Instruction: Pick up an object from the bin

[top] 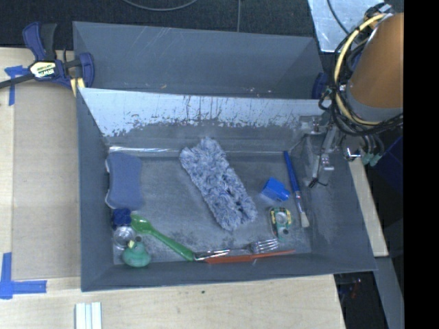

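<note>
Gripper (321, 164), open or closed I cannot tell, hangs at the bin's (206, 60) right side, just right of a blue-handled paintbrush (291, 173) lying near-to-far.

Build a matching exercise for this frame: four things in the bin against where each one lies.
Things:
1. fluffy grey-blue duster pad
2. blue sponge
3. green spoon
4. blue-handled paintbrush

Places:
A. by the left wall
B. right side, next to the hand
C. middle of the floor
D. front left

Pairs: 1-C, 2-A, 3-D, 4-B
</note>
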Robot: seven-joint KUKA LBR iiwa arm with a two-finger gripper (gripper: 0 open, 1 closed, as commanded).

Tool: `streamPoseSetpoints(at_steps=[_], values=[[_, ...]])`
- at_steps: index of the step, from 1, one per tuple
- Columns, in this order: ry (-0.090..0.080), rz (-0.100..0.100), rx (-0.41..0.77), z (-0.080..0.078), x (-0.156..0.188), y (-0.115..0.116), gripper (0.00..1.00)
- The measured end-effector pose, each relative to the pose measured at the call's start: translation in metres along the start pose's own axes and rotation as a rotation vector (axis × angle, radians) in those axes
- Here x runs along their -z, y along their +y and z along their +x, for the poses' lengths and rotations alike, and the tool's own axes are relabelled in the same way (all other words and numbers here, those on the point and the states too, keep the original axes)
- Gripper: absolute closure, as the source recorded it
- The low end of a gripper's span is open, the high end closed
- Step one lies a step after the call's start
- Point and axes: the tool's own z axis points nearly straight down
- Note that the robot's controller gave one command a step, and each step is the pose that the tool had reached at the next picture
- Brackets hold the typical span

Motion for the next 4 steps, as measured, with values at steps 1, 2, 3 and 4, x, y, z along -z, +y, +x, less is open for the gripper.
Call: streamPoseSetpoints(at_steps=[1, 2, 3, 4], values=[[-0.008, 0.001, 0.002, -0.002, 0.005, 0.001, 0.0], [-0.004, -0.001, 0.403, -0.03, -0.087, 0.056, 0.0], [-0.013, 0.003, 0.429, -0.041, -0.084, 0.066, 0.0], [-0.014, 0.004, 0.974, -0.043, -0.091, 0.115, 0.0]])
